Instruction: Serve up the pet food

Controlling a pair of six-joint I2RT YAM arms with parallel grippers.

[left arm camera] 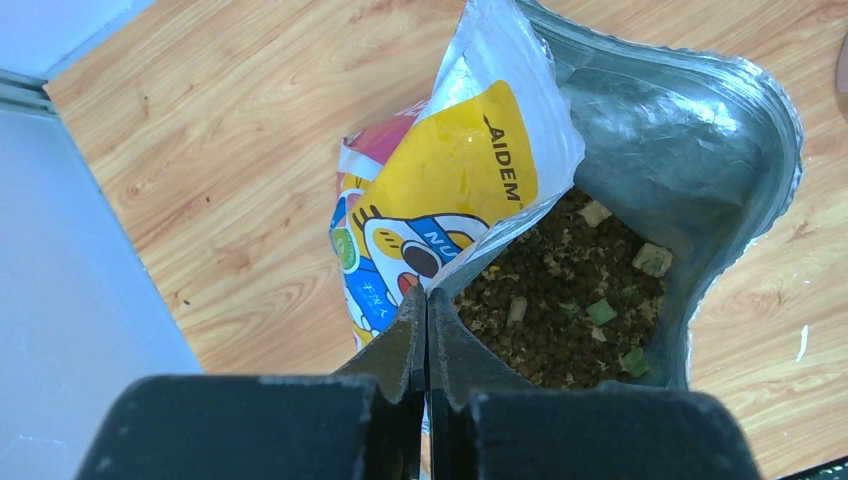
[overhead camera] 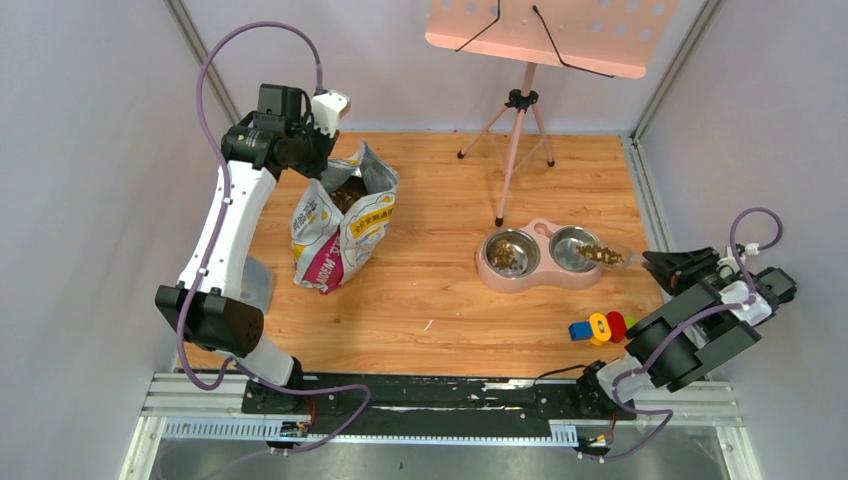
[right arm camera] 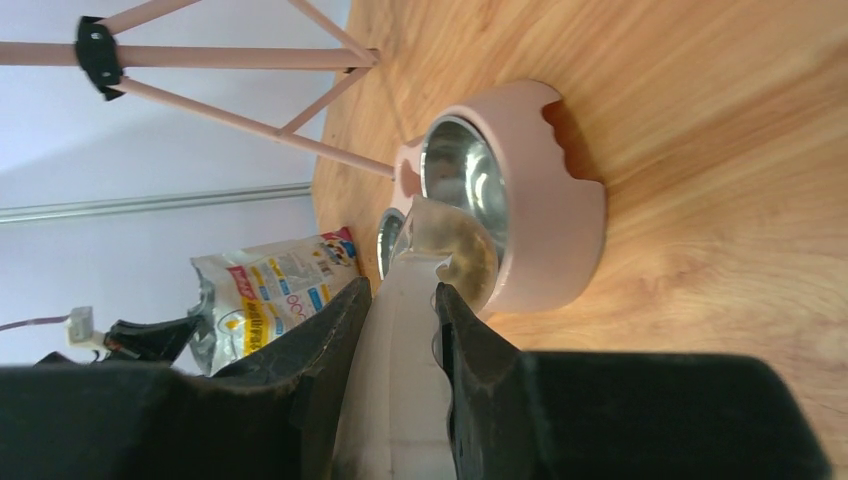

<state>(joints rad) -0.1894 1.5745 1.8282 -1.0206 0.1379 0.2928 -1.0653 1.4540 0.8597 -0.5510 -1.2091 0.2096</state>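
A: The left gripper (left arm camera: 427,305), how does it stand?

B: Its fingers are pressed together on the rim of the bag (left arm camera: 455,175), pinching the back-left lip where it folds. The arm's elbow sits low and out to the left. The forearm climbs toward the back, and the wrist turns down over the bag's mouth.

A: And the pet food (left arm camera: 560,300)?

B: Most of it lies inside the open bag, brown pellets with a few pale and green bits. More covers the bottom of the left bowl of the pink feeder (overhead camera: 543,262), and some rides in the clear scoop (overhead camera: 612,257).

A: What holds the scoop?

B: The right gripper (right arm camera: 400,300), clamped on its handle. That arm is folded low at the right edge of the surface (overhead camera: 440,320). The gripper reaches leftward, roughly level, with the scoop's cup over the right bowl's rim. I can see no pellets in that bowl.

A: Room to move?

B: The feeder sits near the right edge of the surface. The tripod feet of a music stand (overhead camera: 520,99) are just behind it, and a coloured toy (overhead camera: 598,327) lies near its front right corner. A wide stretch of bare wood separates the bag and the feeder. The bag stands toward the left wall, near the back edge.
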